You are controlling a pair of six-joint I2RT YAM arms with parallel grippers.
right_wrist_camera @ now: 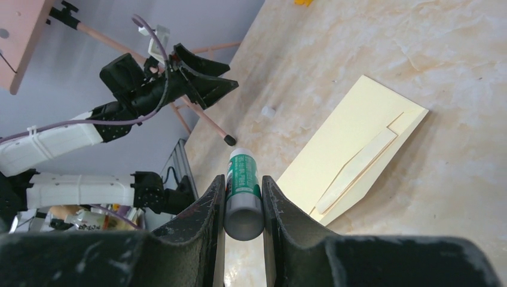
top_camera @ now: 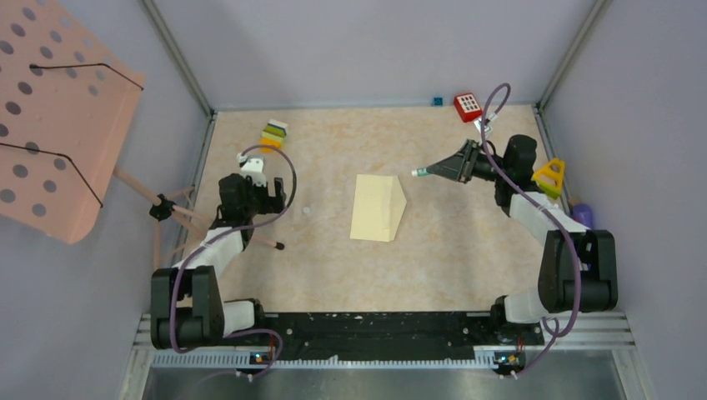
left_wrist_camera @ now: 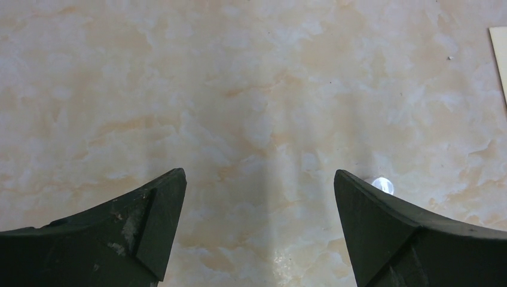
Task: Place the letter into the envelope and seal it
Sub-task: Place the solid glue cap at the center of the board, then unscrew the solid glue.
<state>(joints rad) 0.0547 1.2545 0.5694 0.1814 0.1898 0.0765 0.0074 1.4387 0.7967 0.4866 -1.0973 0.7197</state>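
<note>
The pale yellow envelope point(top_camera: 377, 207) lies flat mid-table with its triangular flap open toward the right. It also shows in the right wrist view point(right_wrist_camera: 353, 143), and its edge shows in the left wrist view point(left_wrist_camera: 501, 54). No separate letter shows. My right gripper point(top_camera: 438, 170) is shut on a green-and-white glue stick point(right_wrist_camera: 243, 185) and holds it above the table, right of the envelope, with the tip pointing left point(top_camera: 419, 172). My left gripper point(top_camera: 271, 193) hovers open and empty over bare table point(left_wrist_camera: 258, 176), left of the envelope.
A small clear cap point(top_camera: 307, 211) lies between my left gripper and the envelope. A pink perforated board point(top_camera: 58, 117) on a tripod stands at the left, with one leg tip point(top_camera: 279, 246) on the table. Small toys point(top_camera: 273, 133) point(top_camera: 468, 105) point(top_camera: 549, 175) sit along the back and right edges.
</note>
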